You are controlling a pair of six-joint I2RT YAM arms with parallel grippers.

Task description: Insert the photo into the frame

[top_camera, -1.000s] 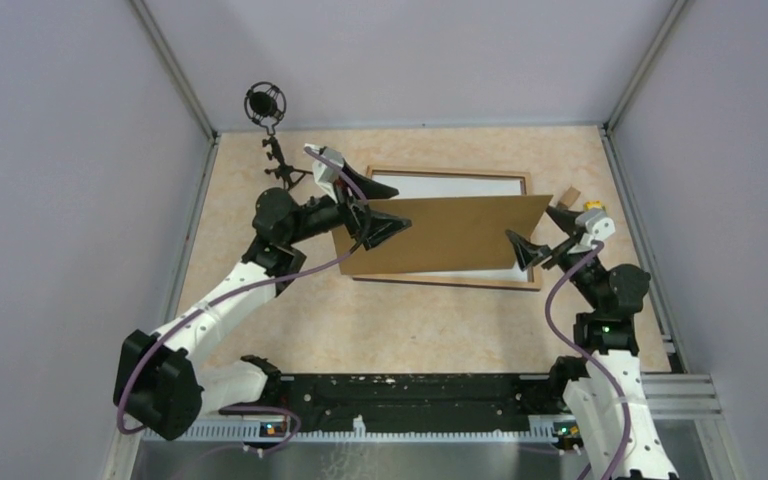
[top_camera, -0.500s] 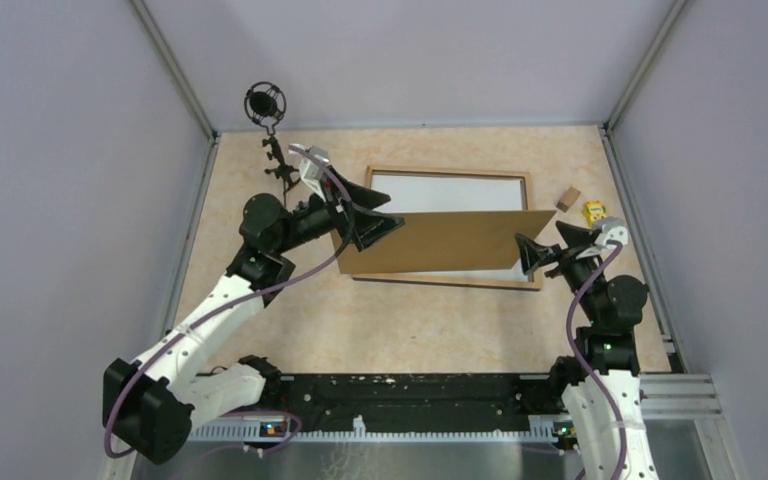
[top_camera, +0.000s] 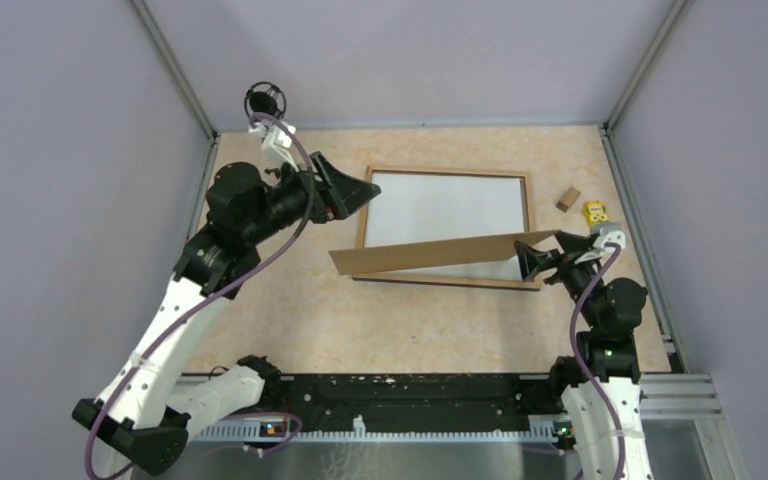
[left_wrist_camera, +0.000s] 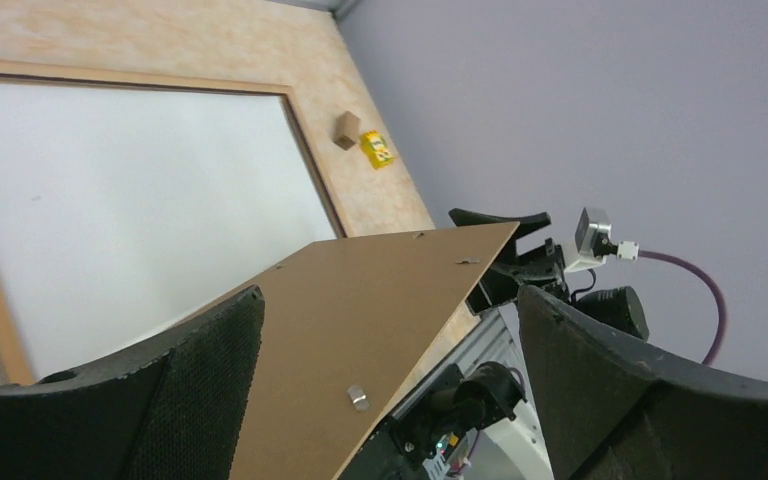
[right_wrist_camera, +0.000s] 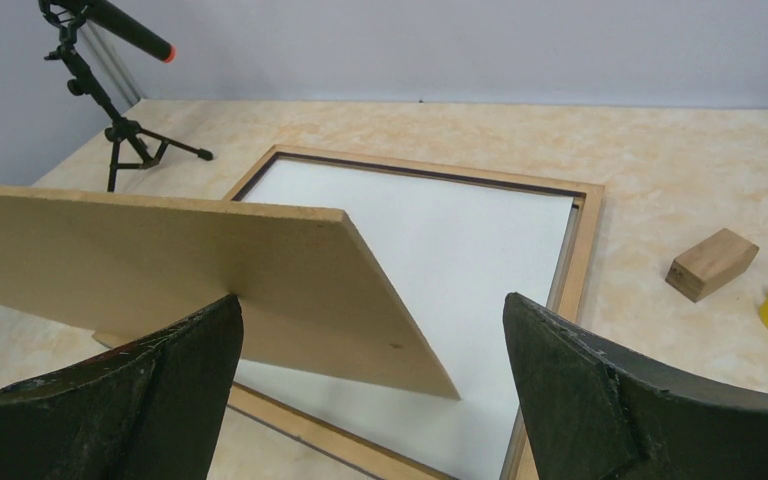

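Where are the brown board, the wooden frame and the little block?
Flat brown board (top_camera: 430, 256), top view, its face.
Light wooden picture frame (top_camera: 450, 170), top view, far rail.
Small wooden block (top_camera: 567, 198), top view, its top.

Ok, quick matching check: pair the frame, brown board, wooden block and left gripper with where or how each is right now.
1 frame
2 brown board
3 wooden block
4 left gripper

A open, by the frame's far left corner
B tilted over the frame
C flat on the table
D right of the frame, beside the yellow item

Pairs: 1-C, 2-B, 3-D, 4-A
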